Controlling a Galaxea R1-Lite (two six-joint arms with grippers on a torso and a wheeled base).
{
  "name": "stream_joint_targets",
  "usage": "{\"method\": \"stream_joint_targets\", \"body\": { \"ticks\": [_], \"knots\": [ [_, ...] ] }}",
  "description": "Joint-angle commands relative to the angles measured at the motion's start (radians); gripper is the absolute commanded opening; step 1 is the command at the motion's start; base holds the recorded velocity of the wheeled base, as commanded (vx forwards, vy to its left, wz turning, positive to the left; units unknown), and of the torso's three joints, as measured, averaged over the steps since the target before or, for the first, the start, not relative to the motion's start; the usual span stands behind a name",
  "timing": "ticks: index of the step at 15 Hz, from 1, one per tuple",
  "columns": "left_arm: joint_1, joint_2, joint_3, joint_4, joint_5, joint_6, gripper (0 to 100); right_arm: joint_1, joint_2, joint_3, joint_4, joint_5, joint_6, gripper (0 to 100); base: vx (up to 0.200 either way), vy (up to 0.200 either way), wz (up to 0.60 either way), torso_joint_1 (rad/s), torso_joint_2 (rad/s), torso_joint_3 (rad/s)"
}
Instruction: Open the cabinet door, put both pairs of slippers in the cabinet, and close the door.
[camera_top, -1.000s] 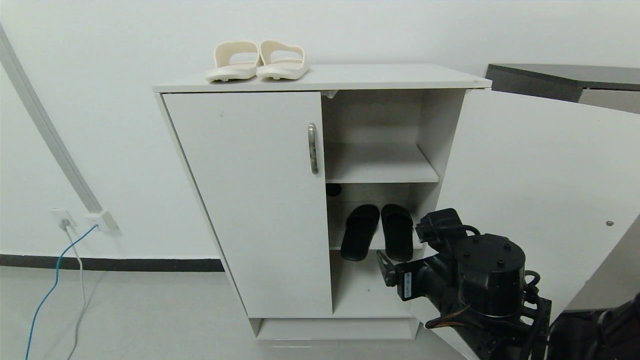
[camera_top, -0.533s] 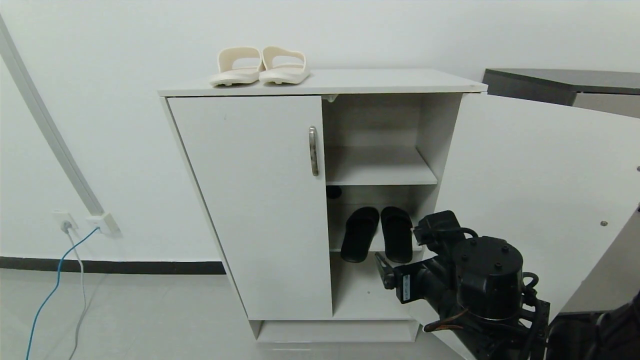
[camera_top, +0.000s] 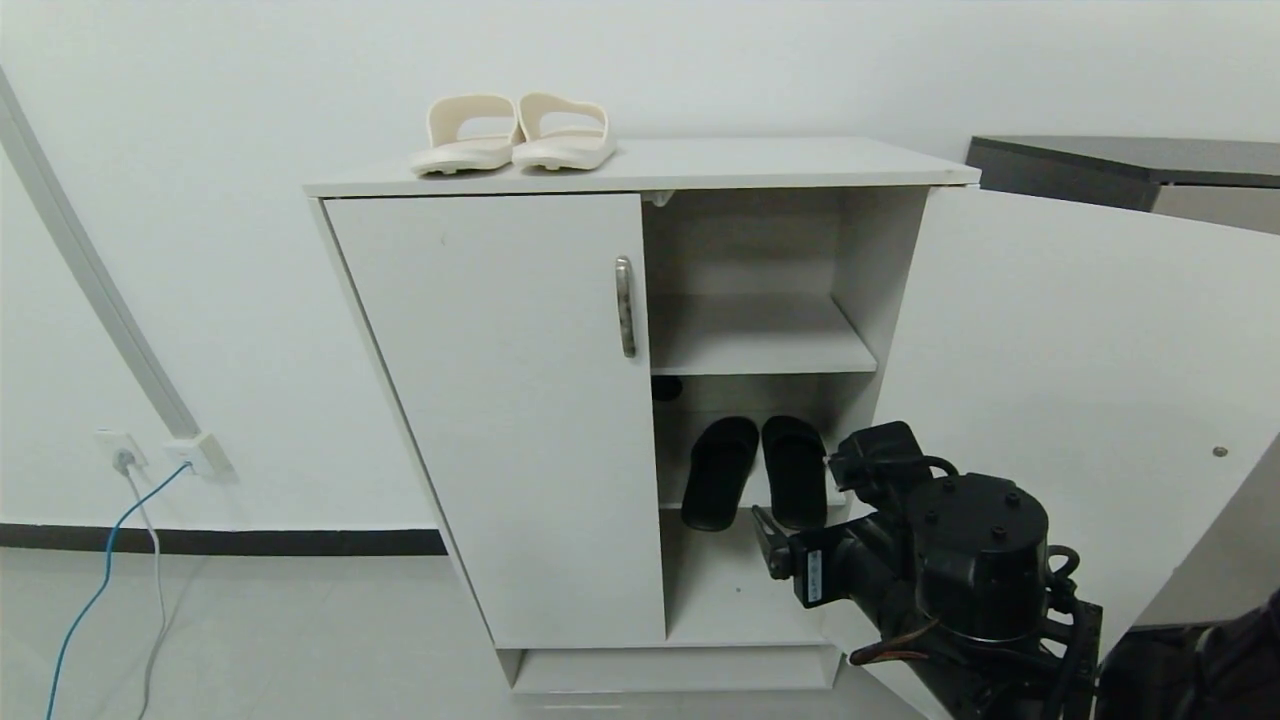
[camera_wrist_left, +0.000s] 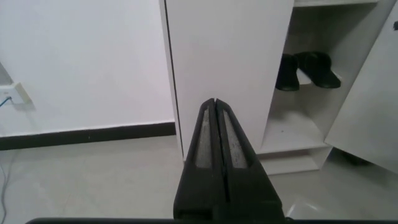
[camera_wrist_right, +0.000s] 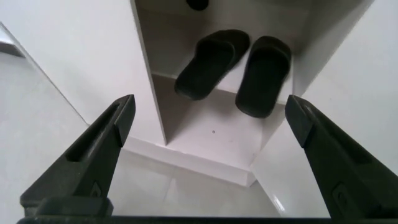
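**Head view: black slippers shelved, cream pair atop the cabinet**

Nearest the camera, the right pincer (camera_wrist_right: 209, 106) hangs low before the open half of the cabinet (camera_top: 500, 420), its two fingers spread wide and holding nothing. A small white label (camera_top: 812, 577) on that arm's wrist carries print too small to read. The left pincer (camera_wrist_left: 214, 107) sits off from the cabinet above the pale floor (camera_top: 250, 640), its fingers pressed flat together and empty, facing the foot of the closed left door (camera_top: 480, 300).

Beyond the right pincer, the black slippers (camera_top: 722, 468) lie side by side on the lower shelf (camera_top: 672, 488), soles down. Their near ends jut over the shelf's front edge. They are matte, plain slides with broad straps. The upper shelf (camera_top: 760, 340) stands above them. The right door (camera_top: 1080, 350) is swung far out to the right. The left door bears an upright metal handle (camera_top: 625, 305) at its inner edge.

Farther up, the cream slippers (camera_top: 550, 152) rest together on the cabinet's top, near its left back corner. They are thick-soled slides with wide arched straps, and the two touch along their inner sides.

Behind all this a white wall (camera_top: 200, 250) carries two sockets (camera_top: 120, 440), with a blue and a white cable (camera_top: 90, 590) trailing to the floor.
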Motion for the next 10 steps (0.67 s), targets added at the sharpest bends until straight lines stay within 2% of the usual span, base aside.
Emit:
{"method": "stream_joint_targets", "body": {
  "ticks": [1, 10],
  "knots": [
    [0.0, 0.002, 0.0, -0.001, -0.001, 0.0, 0, 0.001, 0.006, 0.0, -0.002, 0.0, 0.0, 100, 0.0, 0.2, 0.0, 0.012, 0.01, -0.002],
    [0.0, 0.002, 0.0, -0.001, 0.001, 0.0, 0, 0.004, -0.006, 0.028, -0.013, 0.016, 0.001, 100, 0.0, 0.2, 0.0, 0.002, 0.0, 0.004]
  ]
}}
